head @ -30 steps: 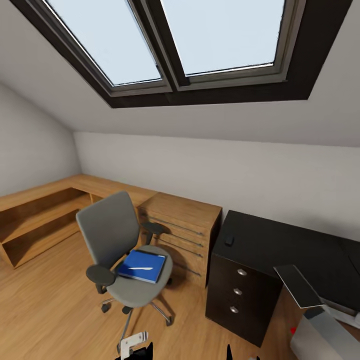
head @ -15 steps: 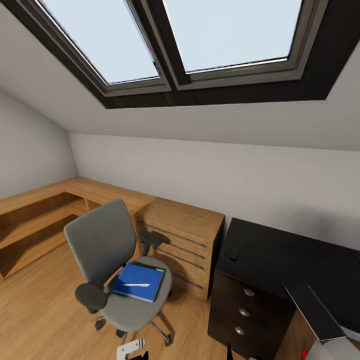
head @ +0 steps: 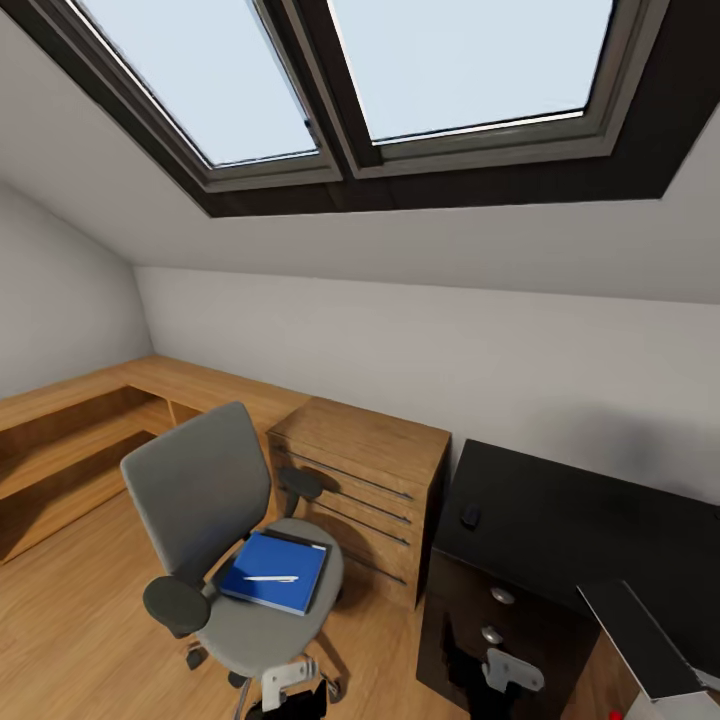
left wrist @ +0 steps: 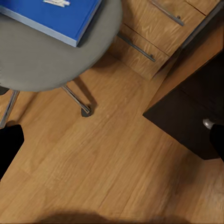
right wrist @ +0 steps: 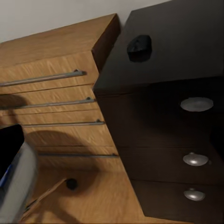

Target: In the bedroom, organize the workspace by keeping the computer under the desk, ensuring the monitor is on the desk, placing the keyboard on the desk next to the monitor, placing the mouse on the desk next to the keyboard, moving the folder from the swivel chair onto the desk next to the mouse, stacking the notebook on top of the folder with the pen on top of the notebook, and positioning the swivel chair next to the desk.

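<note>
The swivel chair stands on open wooden floor in front of a wooden chest of drawers, with bare boards to its left up to a low wooden shelf unit along the wall. On its grey seat lies the blue folder, with the white pen on top of it (a grey notebook under the pen cannot be made out). Right of the chest, just beside it, is the black desk with its drawer unit of round silver knobs; the mouse sits near the desk's left edge. A slim grey-edged slab tilts at the lower right corner. A sloped ceiling with a skylight hangs over the whole corner.

Both arms are low at the bottom of the head view. The left gripper is below the chair seat's front edge; its wrist view looks down on floor between the chair base and the drawer unit, with dark fingertips at the two sides, spread wide and holding nothing. The right gripper is in front of the drawer unit; I cannot tell how far its fingers are parted. Its wrist view faces the mouse and knobs.
</note>
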{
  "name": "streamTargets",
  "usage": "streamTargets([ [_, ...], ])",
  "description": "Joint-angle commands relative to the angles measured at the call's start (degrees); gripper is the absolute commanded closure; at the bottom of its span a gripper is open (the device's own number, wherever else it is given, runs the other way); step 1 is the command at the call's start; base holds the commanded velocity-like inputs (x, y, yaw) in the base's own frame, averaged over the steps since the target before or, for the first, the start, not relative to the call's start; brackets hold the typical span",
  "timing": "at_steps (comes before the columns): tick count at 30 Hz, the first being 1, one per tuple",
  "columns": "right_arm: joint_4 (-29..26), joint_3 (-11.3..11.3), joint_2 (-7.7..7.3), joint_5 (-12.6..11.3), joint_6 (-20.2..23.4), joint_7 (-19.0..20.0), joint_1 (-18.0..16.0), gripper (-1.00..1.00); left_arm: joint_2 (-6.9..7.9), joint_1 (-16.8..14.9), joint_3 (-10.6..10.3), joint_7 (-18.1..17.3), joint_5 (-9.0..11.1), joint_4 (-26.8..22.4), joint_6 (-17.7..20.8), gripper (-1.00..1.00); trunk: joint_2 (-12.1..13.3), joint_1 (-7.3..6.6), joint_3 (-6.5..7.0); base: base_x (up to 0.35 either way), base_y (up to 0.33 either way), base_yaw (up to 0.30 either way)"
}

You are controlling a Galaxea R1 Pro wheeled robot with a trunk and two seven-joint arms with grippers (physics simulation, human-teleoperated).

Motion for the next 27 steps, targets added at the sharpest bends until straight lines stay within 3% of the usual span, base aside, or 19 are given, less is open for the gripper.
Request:
streamTargets([
  [1,-2.95,0.4,-0.24,-0.16,2.43,-1.5,-0.03,-1.0,0.08,-0.11,-0.65,2.5,0.56,-1.98,-0.1,-1.0,-0.1,0.03,-0.12,0.002,0.0,0.0],
  [6,-13.98,0.4,-1.57,1.14,11.62,-4.9,0.23,-1.0,0.17,-0.09,-0.88,8.3,0.58,-10.08,3.08,-1.0,-0.1,0.03,-0.12,0.001,0.0,0.0],
  [8,-20.44,0.44,-2.4,2.8,17.19,-7.05,0.4,-1.0,0.21,-0.12,-0.65,10.55,0.54,-14.75,6.57,-1.0,-0.1,0.03,-0.12,0.0,0.0,0.0],
  [9,-28.88,0.41,-2.97,4.73,25.46,-10.3,0.59,-1.0,0.29,-0.11,-0.14,13.05,0.51,-20.44,11.16,-1.0,-0.1,0.03,-0.12,0.0,0.0,0.0],
  [10,-30.88,0.37,-3.05,5.04,27.55,-11.09,0.62,-1.0,0.3,-0.11,0.17,13.72,0.51,-21.76,12.11,-1.0,-0.1,0.03,-0.12,0.0,0.0,0.0],
  [13,-40.36,-0.19,-3.35,5.86,38.65,-13.97,0.7,-1.0,0.15,-0.11,3.87,17.81,0.5,-28.69,16.68,-1.0,-0.1,0.03,-0.12,0.0,0.0,0.0],
  [16,-45.26,-1.99,-3.73,6.1,46.67,-14.93,0.62,-1.0,-0.3,-0.09,7.81,19.98,0.52,-32.14,20.92,-1.0,-0.1,0.03,-0.12,0.0,0.0,0.0],
  [18,-46.65,-3.47,-3.86,6.16,49.99,-15.15,0.5,-1.0,-0.76,-0.09,9.77,20.55,0.54,-33.02,22.86,-1.0,-0.1,0.03,-0.12,0.0,0.0,0.0],
  [20,-47.7,-7.02,-3.98,6.13,54.72,-15.18,-0.29,-1.0,-2.15,-0.09,13.03,21.18,0.53,-33.87,25.72,-1.0,-0.1,0.03,-0.12,0.0,0.0,0.0],
  [21,-47.55,-7.84,-4.0,6.12,55.48,-15.23,-0.85,-1.0,-2.51,-0.11,13.6,21.3,0.53,-33.95,26.18,-1.0,-0.1,0.03,-0.12,0.0,0.0,0.0],
  [22,-43.03,-10.5,-4.16,6.06,57.62,-15.41,-6.19,-1.0,-3.61,-0.15,15.4,21.65,0.68,-33.89,27.42,-1.0,-0.1,0.03,-0.12,0.0,0.0,0.0],
  [25,-38.18,-11.18,-4.49,6.06,58.14,-15.4,-9.98,-1.0,-3.79,-0.16,16.22,21.71,0.74,-33.42,27.72,-1.0,-0.1,0.03,-0.12,0.0,0.0,0.0],
  [26,-29.98,-11.61,-5.16,5.98,58.35,-15.06,-13.99,-1.0,-3.84,-0.17,16.99,21.66,0.83,-32.57,27.88,-1.0,-0.1,0.03,-0.12,0.0,0.0,0.0],
  [27,-25.44,-11.71,-5.35,5.93,58.23,-14.68,-15.35,-1.0,-3.89,-0.17,17.12,21.66,0.82,-31.86,27.82,-1.0,-0.1,0.03,-0.12,0.0,0.0,0.0],
])
